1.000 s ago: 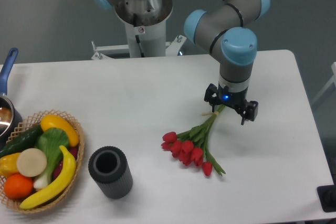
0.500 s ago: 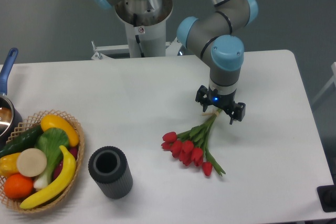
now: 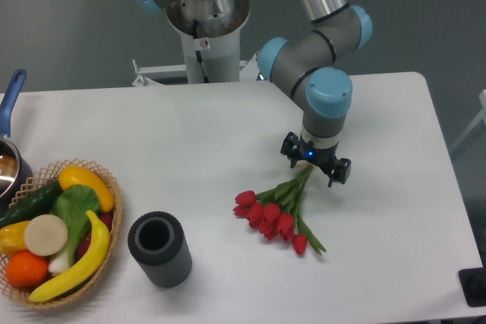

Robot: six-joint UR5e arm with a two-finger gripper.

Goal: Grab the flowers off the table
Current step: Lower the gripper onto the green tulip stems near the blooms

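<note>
— Where is the arm in the frame, and how is it posed?

— The grey arm with pale blue joint caps [image 3: 330, 89] comes down from the top centre, bends at an elbow right of centre, and its wrist points straight down at the large matte white tabletop with rounded corners [image 3: 190, 149]. The black two-finger gripper [image 3: 316, 165] hangs low, right of centre, with a small blue light glowing on its body.

— And the pincer?

— Its two black fingers [image 3: 342, 171] stand apart, one on each side of the green stem ends. Whether they touch the stems, I cannot tell.

— Where are the flowers?

— The small bunch of red tulip buds on green stems [image 3: 279, 212] lies flat on the tabletop, a little right of centre and below it. The stem ends point to the upper right, up under the gripper; the red buds fan out to the lower left.

— What else is on the table?

— A dark grey ribbed cylinder with an open top [image 3: 159, 249] stands upright at lower left — well apart from the flowers. At the left edge sits a round wicker basket of colourful fruit and vegetables [image 3: 57, 229], and above it, cut by the frame, a pot with a blue handle [image 3: 10, 115].
</note>
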